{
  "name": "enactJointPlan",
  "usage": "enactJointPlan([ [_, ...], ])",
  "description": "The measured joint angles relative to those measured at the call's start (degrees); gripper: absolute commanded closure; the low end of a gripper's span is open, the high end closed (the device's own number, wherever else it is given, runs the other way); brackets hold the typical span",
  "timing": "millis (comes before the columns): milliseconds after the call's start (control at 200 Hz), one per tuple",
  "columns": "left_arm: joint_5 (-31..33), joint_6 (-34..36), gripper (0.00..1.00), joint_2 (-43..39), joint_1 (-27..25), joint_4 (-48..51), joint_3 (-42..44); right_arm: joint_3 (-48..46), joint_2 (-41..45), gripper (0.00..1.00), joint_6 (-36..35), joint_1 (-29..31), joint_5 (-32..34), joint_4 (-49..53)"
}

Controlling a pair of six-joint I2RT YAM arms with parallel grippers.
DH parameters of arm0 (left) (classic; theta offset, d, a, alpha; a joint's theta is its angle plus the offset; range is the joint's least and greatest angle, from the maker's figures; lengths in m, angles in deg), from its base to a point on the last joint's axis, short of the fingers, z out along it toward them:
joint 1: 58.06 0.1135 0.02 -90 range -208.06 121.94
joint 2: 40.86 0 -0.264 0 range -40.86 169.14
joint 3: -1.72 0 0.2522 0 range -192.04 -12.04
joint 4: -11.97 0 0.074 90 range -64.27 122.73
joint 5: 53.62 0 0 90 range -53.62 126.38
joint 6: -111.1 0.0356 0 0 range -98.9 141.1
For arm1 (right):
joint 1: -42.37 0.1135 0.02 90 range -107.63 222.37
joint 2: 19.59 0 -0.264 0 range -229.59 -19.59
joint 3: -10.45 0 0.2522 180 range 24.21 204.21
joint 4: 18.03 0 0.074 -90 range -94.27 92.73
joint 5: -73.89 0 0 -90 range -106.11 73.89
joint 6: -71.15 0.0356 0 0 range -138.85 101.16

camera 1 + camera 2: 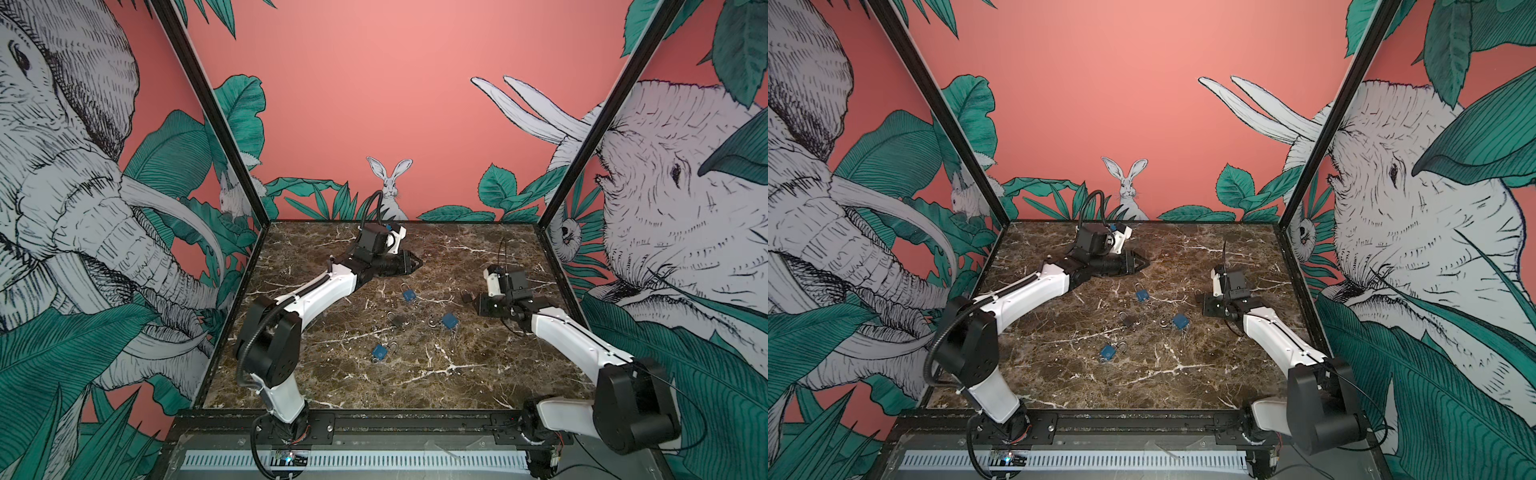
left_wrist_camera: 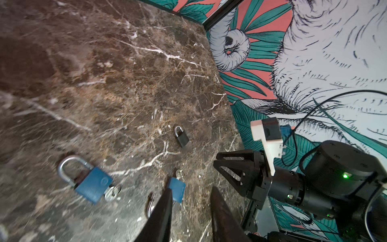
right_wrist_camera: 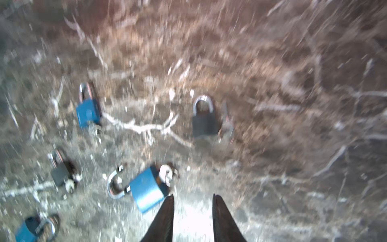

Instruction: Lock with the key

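Several padlocks lie on the marble table [image 1: 415, 374]. In both top views I see blue ones [image 1: 409, 295] [image 1: 448, 321] [image 1: 379, 352] and dark ones [image 1: 397, 320] [image 1: 466, 296]. In the blurred right wrist view a blue padlock [image 3: 146, 188] lies close to one fingertip, its shackle [image 3: 114, 184] swung open and a silver key [image 3: 166, 172] in its base. My right gripper [image 3: 193, 197] [image 1: 473, 302] is open and empty. My left gripper [image 2: 191, 190] [image 1: 417, 264] rests low at the back, open and empty. Another blue padlock [image 2: 92, 184] has a key [image 2: 112, 191] in it.
A dark padlock [image 3: 204, 122] lies further out in the right wrist view, with a loose key [image 3: 227, 123] beside it. Printed walls stand on three sides of the table, and the right wall [image 1: 582, 249] is close behind the right arm. A black rail [image 1: 374, 419] runs along the front edge.
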Motion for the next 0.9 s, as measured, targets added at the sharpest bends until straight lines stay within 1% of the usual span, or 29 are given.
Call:
enactJointPlan([
  [120,2.8,-0.22,0.67,-4.33,-0.04,1.03,6.32,-2.4,0.61,0.67,0.09,2.45,0.55,0.81],
  [310,5.38,-0.17,0.67,-5.97,-0.44,1.46,11.17,-2.58,-2.16,0.71,0.39,4.07,0.76,-0.48],
  [550,5.57,1.09,0.67,-7.93,-0.48,1.38,11.91,2.51,-8.5,0.77,0.2,7.56,1.9,-1.79],
  [900,5.35,0.2,0.67,-10.84,-0.48,-2.23,16.33,10.43,-20.13,0.81,-1.31,7.93,2.6,-3.58],
])
